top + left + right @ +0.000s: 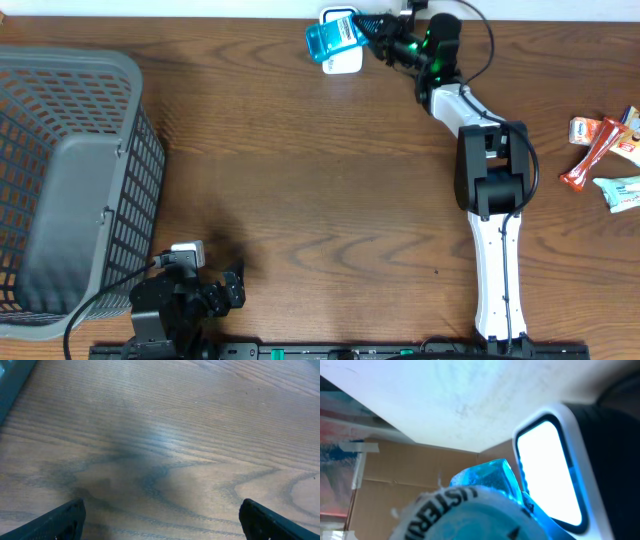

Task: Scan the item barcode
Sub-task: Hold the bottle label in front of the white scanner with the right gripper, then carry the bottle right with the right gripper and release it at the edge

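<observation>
Item: blue mouthwash bottle [333, 38], clear tinted plastic, with a round lettered cap that fills the bottom of the right wrist view.
Location: at the far edge of the counter [300, 200], lifted off it and held right beside the white scanner [350, 62]. The scanner's lit window faces the bottle in the right wrist view.
Right end effector [372, 35]: partly closed, clamped on the bottle from the side.
Left end effector [235, 282]: jaws wide apart, holding nothing, low over bare counter near the basket [130, 70].
Weight: probably moderate. How much liquid is inside cannot be told.
Stiffness: likely rigid enough to pinch, though thin walls may give under a hard squeeze.
Surface: smooth and glossy, so it could slip or twist in the fingers.
Best hold: across the flat sides of the body, leaving the label face clear.
Barcode: not visible in any view.
Other stock: snack packets [600, 145] at the right edge, well apart.
</observation>
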You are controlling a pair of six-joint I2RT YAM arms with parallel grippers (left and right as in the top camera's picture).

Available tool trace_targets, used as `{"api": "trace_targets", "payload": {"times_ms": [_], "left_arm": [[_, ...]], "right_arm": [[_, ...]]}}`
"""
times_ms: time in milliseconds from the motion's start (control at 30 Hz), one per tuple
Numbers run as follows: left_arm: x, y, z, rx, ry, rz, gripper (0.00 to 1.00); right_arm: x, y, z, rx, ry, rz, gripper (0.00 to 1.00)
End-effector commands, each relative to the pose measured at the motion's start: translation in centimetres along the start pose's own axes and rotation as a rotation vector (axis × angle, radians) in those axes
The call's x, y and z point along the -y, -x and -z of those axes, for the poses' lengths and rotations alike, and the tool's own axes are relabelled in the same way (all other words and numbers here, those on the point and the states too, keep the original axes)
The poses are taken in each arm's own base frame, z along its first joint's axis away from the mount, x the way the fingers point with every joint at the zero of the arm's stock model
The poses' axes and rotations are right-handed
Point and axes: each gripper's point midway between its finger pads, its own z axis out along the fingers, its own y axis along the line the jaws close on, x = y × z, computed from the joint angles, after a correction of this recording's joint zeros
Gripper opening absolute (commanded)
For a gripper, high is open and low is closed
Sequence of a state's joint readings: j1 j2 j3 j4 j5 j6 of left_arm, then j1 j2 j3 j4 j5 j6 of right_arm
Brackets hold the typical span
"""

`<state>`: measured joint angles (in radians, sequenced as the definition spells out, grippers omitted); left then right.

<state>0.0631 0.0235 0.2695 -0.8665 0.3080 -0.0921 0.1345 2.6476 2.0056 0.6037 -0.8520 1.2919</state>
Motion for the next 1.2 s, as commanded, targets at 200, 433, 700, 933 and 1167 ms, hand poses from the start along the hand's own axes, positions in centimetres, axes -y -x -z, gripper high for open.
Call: {"api": "trace_targets", "payload": {"times_ms": [200,433,700,933,1167], "left_arm": [[0.0,-0.1,0.1,-0.002,0.001,-0.007,0.98],[0.0,-0.1,0.1,-0.002,0.001,-0.007,0.98],[0.0,-0.1,0.1,-0.002,0.001,-0.007,0.98],[0.0,-0.1,0.1,-0.002,0.001,-0.007,0.98],[0.0,-0.1,0.1,-0.002,0.001,-0.007,0.98]], "right_arm": [[-1.6,1.9,0.4,0.044,0.02,0.023,0.01],[-3.1,0.9,0.5,-0.035,0.072,0.158,0.01],[-12.0,-0.4,2.9,-0.217,0.214,0.284,0.01],[-17.0,-2.0,5.8,-0.361,0.273,0.376,0.02],[-16.4,-5.5,5.0,-0.491,0.293,0.376,0.02]]}}
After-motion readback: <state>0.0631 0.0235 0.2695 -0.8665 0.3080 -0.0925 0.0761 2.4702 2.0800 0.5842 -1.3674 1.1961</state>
